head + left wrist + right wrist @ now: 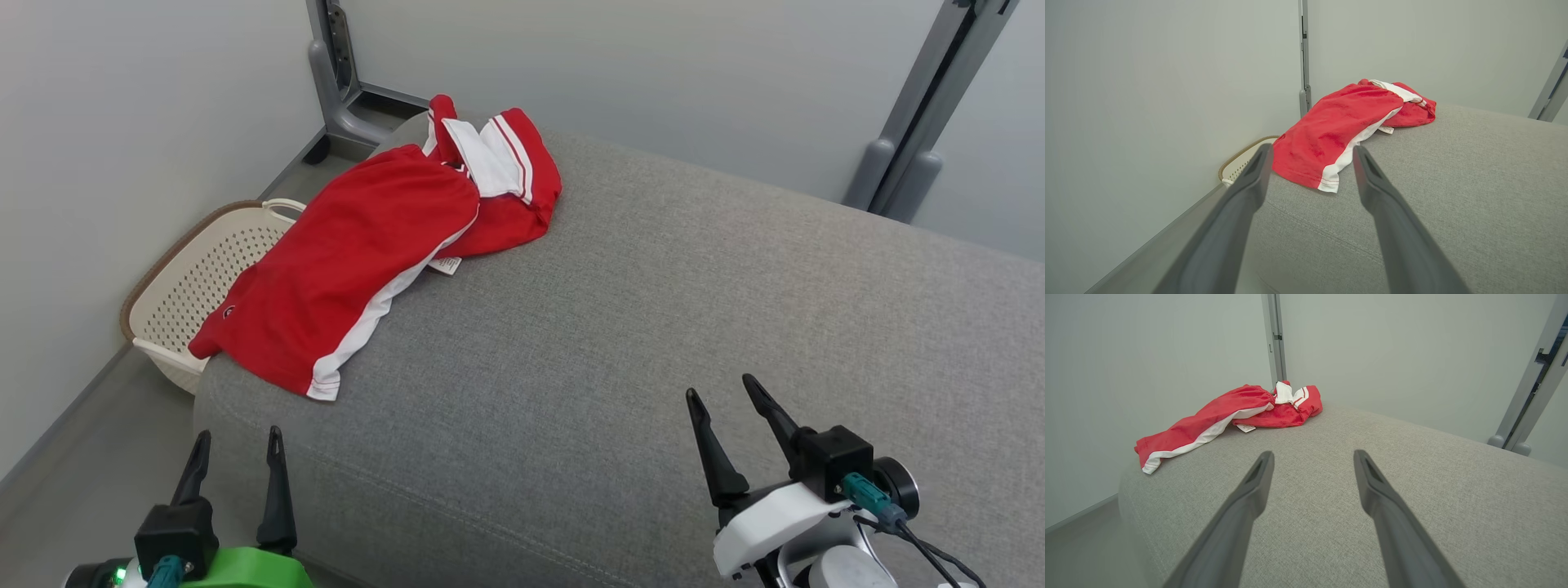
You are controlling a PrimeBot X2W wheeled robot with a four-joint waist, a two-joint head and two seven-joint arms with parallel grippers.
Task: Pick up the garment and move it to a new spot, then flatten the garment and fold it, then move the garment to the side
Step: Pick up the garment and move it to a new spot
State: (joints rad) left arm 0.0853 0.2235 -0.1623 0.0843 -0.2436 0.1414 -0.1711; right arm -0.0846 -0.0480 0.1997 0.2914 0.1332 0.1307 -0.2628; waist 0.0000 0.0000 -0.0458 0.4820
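Plainly, one red garment (359,253) lies on one grey cushion (653,327), one basket (192,287) beside; left gripper (238,431) and right gripper (720,385) gape empty.

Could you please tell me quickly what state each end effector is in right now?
Left end effector: open, holding nothing, short of the red garment.
Right end effector: open, holding nothing, above the grey cushion.

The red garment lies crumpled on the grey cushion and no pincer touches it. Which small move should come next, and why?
Probably the left pincer should reach forward toward the near hem of the red garment. It and the right pincer stand open and empty, and the garment lies bunched at the left edge of the grey cushion, beside the basket, nearer the left arm.
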